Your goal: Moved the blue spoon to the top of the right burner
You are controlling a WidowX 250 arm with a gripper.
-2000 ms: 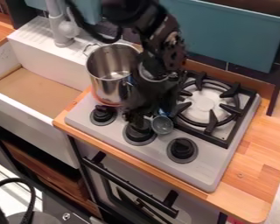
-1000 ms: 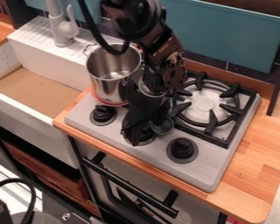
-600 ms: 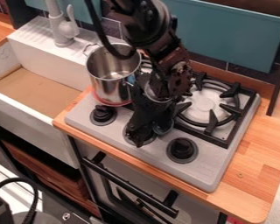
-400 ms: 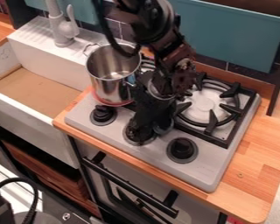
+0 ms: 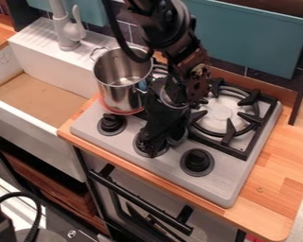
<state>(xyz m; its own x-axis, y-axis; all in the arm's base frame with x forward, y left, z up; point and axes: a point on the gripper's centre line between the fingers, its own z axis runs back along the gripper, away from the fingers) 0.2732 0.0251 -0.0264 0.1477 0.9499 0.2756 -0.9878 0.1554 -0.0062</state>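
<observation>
The black gripper hangs low over the middle knob at the front of the stove, left of the right burner. Partly behind it, on its right side, shows the bluish bowl of the spoon, between the middle knob and the burner grate. The spoon's handle is hidden by the gripper and arm. Whether the gripper touches the spoon cannot be told.
A steel pot stands at the stove's back left, close to the arm. Left of it is the white sink with a grey faucet. The right knob sits near the front edge. Wooden counter borders the stove.
The arm has shifted right, and the gripper now covers more of the middle knob and spoon. Over the last moments it has barely moved. The spoon's bowl stays near the same place.
</observation>
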